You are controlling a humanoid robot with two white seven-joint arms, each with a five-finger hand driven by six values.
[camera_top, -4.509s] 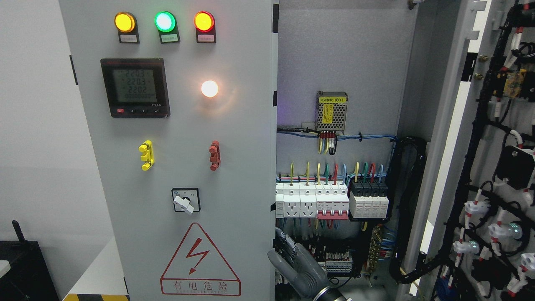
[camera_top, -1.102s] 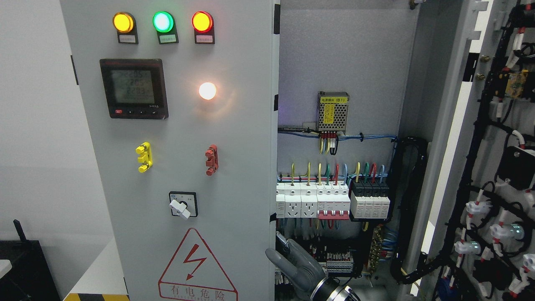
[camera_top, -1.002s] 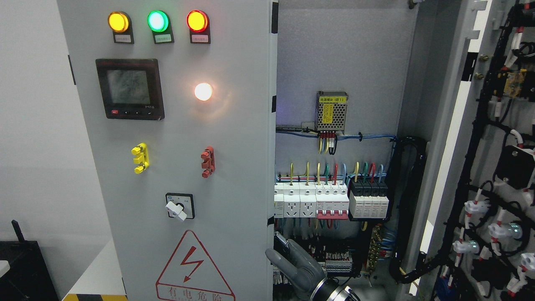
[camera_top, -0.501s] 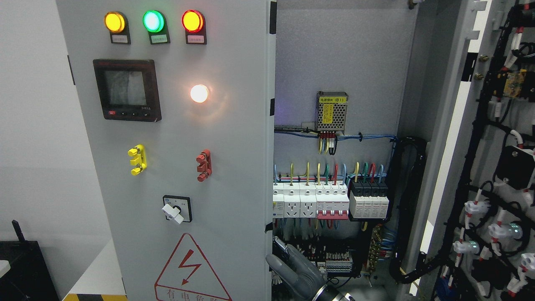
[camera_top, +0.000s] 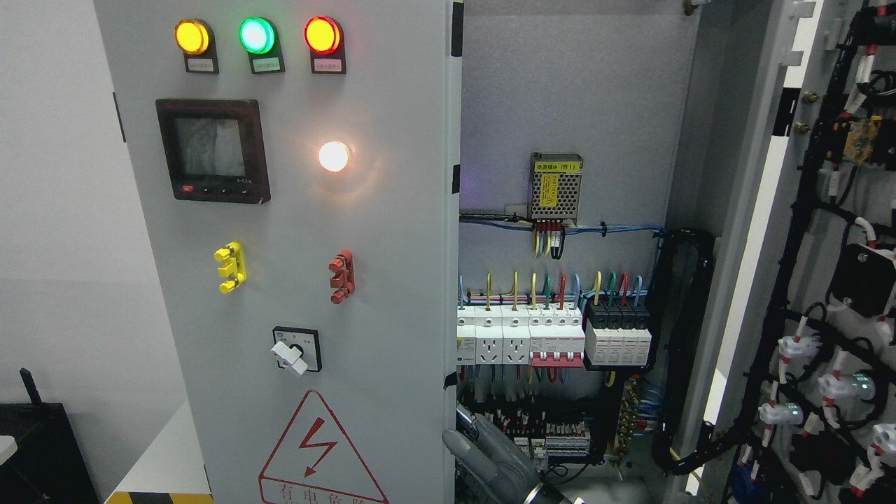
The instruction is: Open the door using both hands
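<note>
The grey robot hand (camera_top: 493,458), arm side unclear, presses loosely spread, empty fingers seemingly against the grey left cabinet door's (camera_top: 301,231) free edge, apparently to swing it wider.

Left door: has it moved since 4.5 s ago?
Yes. The left door has swung leftward: its right edge now uncovers more of the white breaker row inside the fixed cabinet. The hand sits at that edge.
</note>
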